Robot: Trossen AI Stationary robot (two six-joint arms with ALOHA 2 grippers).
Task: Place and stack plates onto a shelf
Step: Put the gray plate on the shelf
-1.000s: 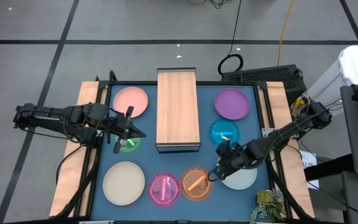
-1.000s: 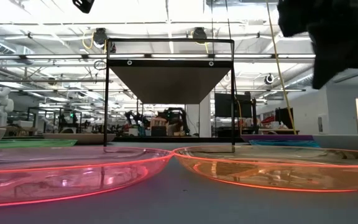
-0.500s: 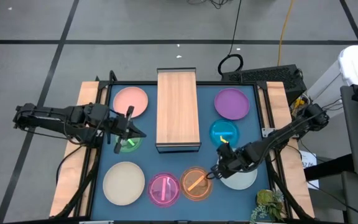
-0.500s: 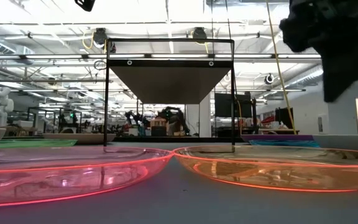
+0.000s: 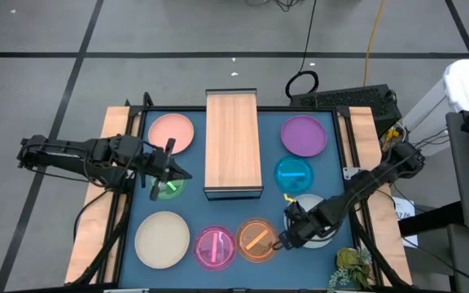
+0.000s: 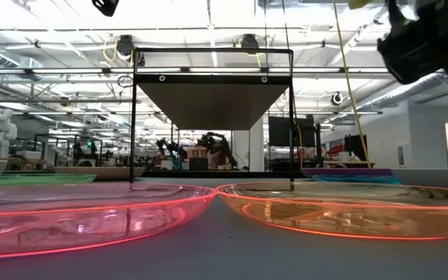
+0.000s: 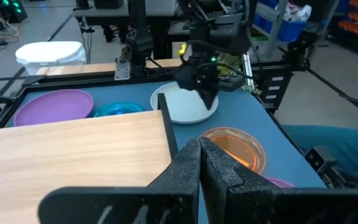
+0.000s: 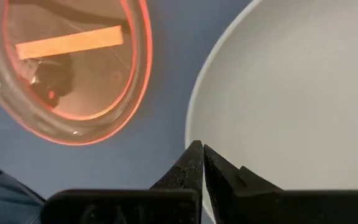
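My right tool (image 5: 283,240), closed and empty, hovers by the white plate's (image 5: 320,236) rim; my left tool (image 5: 177,173), closed, waits above the green plate (image 5: 168,190).

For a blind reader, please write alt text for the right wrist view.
The right gripper, fingers shut, points down at the rim of the pale white plate. Beside that plate, apart from it, the orange plate lies on the blue table.
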